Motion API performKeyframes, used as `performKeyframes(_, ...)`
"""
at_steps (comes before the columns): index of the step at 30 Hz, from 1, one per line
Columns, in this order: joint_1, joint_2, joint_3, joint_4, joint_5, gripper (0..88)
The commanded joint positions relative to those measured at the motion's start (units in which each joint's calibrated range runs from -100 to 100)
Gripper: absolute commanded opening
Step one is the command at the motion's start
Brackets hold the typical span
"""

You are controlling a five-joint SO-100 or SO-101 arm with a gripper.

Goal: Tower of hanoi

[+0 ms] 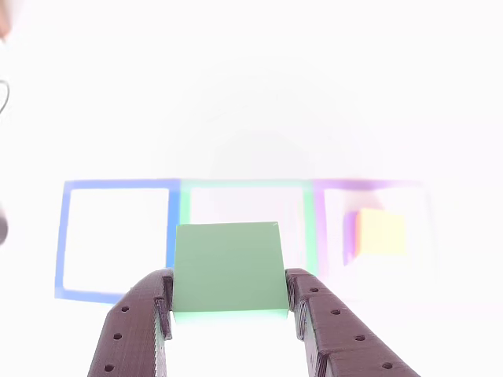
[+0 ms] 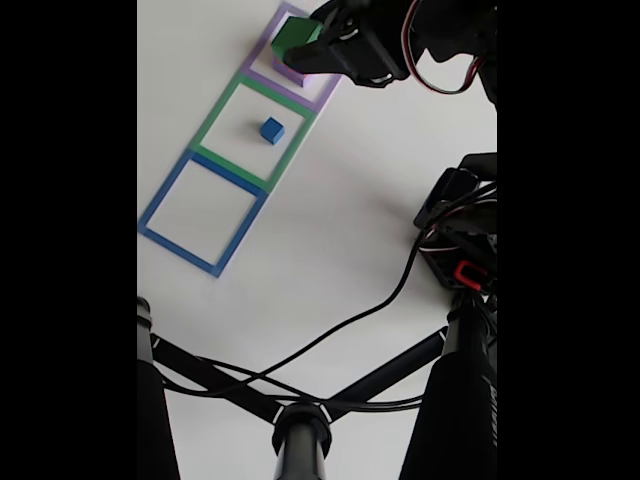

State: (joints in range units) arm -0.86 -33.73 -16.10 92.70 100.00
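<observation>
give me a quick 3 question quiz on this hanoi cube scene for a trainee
1. True or false: the pincer is shut on the green cube.
2. In the fixed view, which outline holds the small blue cube? A) blue B) green C) purple
3. Fill in: in the other view, the orange cube sits inside the ______ outline.

Key
1. True; a finger presses each side of it.
2. B, the green outline.
3. Purple; the purple outline surrounds it.
</observation>
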Motion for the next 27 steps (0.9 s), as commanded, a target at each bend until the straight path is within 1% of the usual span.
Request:
performKeyframes(1, -5.0, -1.8, -2.4, 0.5, 0.0, 2.3)
performKeyframes(12, -15.9, -1.4, -2.2, 0.5, 0.0, 2.2)
performKeyframes(17, -19.8, -1.8, 2.8, -1.8, 0.0, 2.5)
performKeyframes(19, -20.6, -3.6, 10.6, -6.3, 0.0, 2.5)
performKeyframes(27, -21.1, -14.4, 56.0, -44.3, 0.0, 2.5)
